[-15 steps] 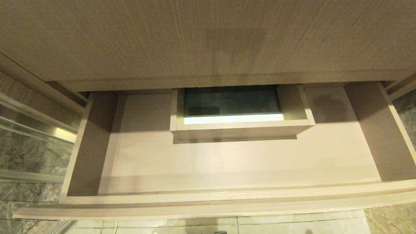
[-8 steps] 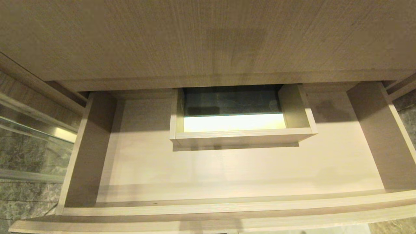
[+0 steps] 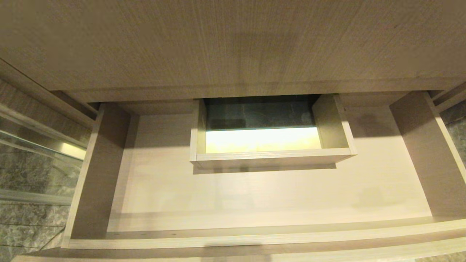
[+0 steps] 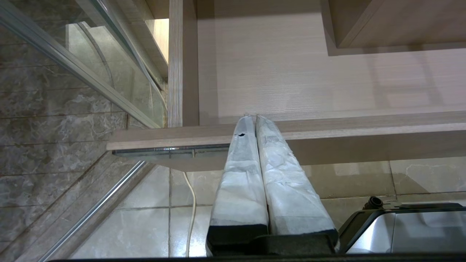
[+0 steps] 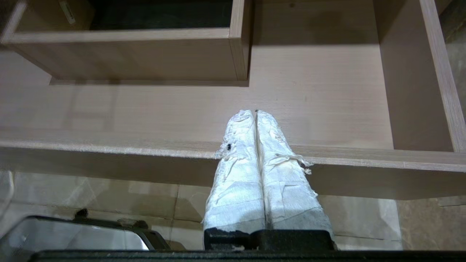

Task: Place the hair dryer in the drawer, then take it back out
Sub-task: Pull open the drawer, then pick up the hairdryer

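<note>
The drawer point(image 3: 255, 196) is seen pulled wide open below the wood-grain cabinet front point(image 3: 233, 43), its pale floor lit and bare across the middle. A boxed cut-out point(image 3: 271, 157) is set against the drawer's back edge, near the centre, with a dark gap and a bright strip showing inside it. The hair dryer is not to be found in any view, so its place cannot be told.

Neither arm is caught by the head camera. In the left wrist view, the left gripper point(image 4: 253, 117) is held just outside the drawer's front edge, towards its left corner, the white-wrapped fingers point(image 4: 242, 174) pressed together with nothing between them. A thin white cord point(image 4: 192, 211) is seen on the tiled floor point(image 4: 145, 225) below. In the right wrist view, the right gripper point(image 5: 256, 111) is poised over the front edge towards the right side wall, fingers point(image 5: 240, 174) likewise pressed together, nothing held.
</note>
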